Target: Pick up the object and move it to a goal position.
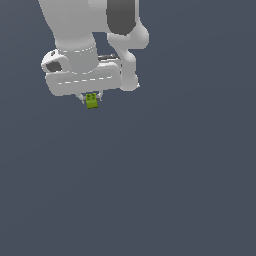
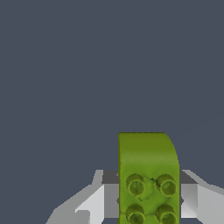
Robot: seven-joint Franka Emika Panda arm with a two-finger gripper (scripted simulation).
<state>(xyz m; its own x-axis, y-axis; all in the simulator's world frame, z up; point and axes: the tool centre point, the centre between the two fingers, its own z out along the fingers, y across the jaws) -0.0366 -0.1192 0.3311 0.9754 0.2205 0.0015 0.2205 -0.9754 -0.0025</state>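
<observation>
The arm's upper links run off the top of the exterior view, and the wrist view cuts off the lower end of the one lime-green studded brick (image 2: 148, 175), so only four round studs on its face can be counted. That single brick sits between the two fingers (image 2: 98, 203) of the white gripper (image 1: 91, 96), which is clamped on it from both sides. The brick juts out just past the fingertips, against a plain dark grey ground (image 1: 165, 180).

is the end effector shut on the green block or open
Shut on it: the end effector fingers press both sides of the green block.
</observation>
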